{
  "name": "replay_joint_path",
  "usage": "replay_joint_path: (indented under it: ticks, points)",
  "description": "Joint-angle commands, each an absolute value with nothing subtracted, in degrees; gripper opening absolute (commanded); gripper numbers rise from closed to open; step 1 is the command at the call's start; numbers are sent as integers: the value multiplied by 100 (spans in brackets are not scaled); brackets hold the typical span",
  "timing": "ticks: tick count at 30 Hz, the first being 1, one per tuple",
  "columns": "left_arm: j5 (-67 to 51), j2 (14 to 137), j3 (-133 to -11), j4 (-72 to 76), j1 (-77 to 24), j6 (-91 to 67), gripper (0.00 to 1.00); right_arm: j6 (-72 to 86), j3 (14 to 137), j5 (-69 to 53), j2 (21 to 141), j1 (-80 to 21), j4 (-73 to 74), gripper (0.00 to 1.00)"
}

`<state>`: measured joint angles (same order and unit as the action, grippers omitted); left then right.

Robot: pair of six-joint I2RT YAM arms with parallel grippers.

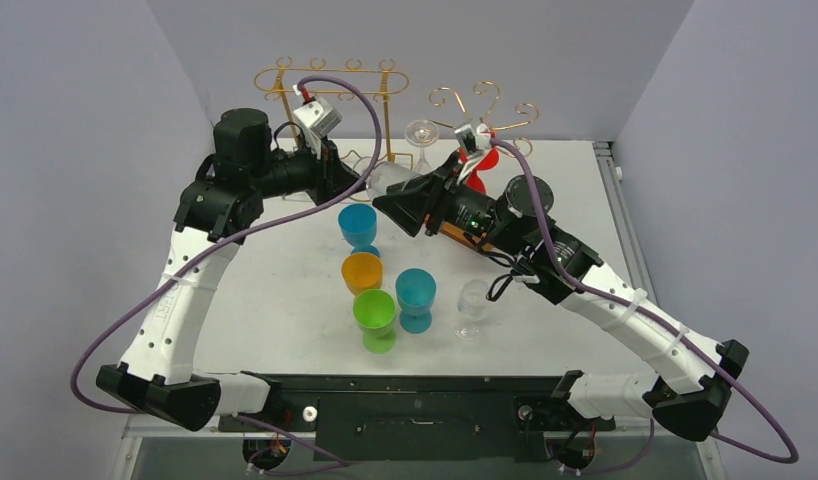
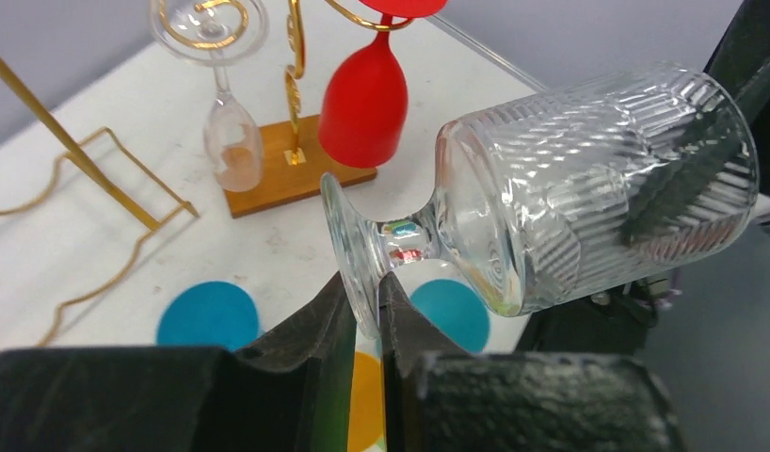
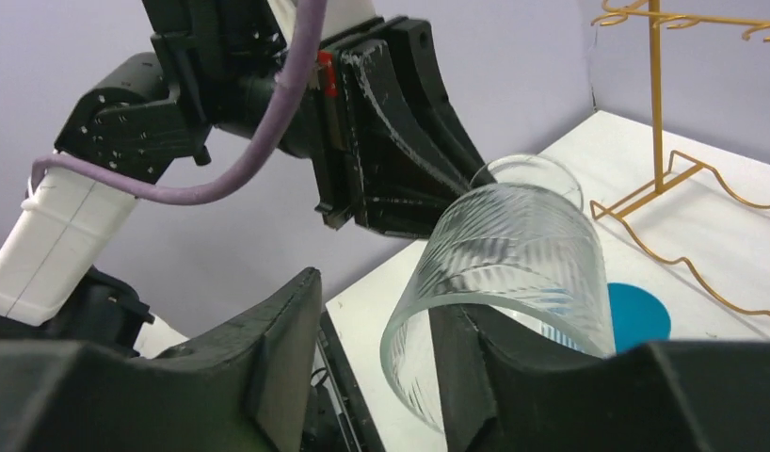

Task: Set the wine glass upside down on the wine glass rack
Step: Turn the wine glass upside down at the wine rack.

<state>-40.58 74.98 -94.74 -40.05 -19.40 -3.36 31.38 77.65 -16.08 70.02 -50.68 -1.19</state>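
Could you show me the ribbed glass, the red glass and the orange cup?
ribbed glass point(image 2: 588, 179), left wrist view, on its ribbed bowl.
red glass point(image 2: 364, 104), left wrist view, on its bowl.
orange cup point(image 1: 362, 270), top view, inside its bowl.

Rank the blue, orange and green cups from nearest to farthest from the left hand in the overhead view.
1. The blue cup, just toward the arm bases from the left hand, which grips the clear glass.
2. The orange cup, next down the row.
3. The green cup, closest to the arm bases.
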Motion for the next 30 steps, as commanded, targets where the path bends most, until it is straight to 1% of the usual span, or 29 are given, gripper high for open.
replay_joint_path:
  ticks: [1, 3, 5, 12, 17, 19, 20, 23, 26, 30]
  points:
    - [-3874, 7436, -10181, -3937, -1954, 1053, 0, 3096, 7770, -1942, 6535, -5009, 221, 47]
    - [-3649, 7402, -10288, -3984, -2016, 1606, 0, 3102, 7622, -1932, 6355, -4895, 395, 52]
    - [-3468, 7369, -10317, -3937, -2089, 2073, 0, 3148, 7587, -1976, 6209, -4747, 592, 55]
    - [-3014, 7141, -10122, -3858, -2529, 3364, 0, 3127, 7721, -2302, 5999, -4359, 1279, 56]
    - [-2902, 6954, -9914, -3763, -2742, 3823, 0, 2941, 7807, -2306, 6026, -4326, 1603, 57]
    - [-2856, 6883, -9861, -3726, -2814, 4059, 0, 2860, 7836, -2289, 6093, -4320, 1675, 59]
    - [-2803, 6825, -9815, -3696, -2873, 4219, 0, 2789, 7859, -2267, 6126, -4320, 1719, 62]
    - [-2706, 6626, -9639, -3659, -3089, 4796, 0, 2595, 7932, -2320, 6225, -4302, 1718, 75]
    - [-2498, 6392, -9364, -3510, -3417, 5450, 0, 2447, 7938, -2680, 6361, -4298, 1518, 77]
    - [-2213, 6065, -8955, -3145, -3836, 6089, 0, 2369, 7570, -3337, 6389, -4298, 896, 77]
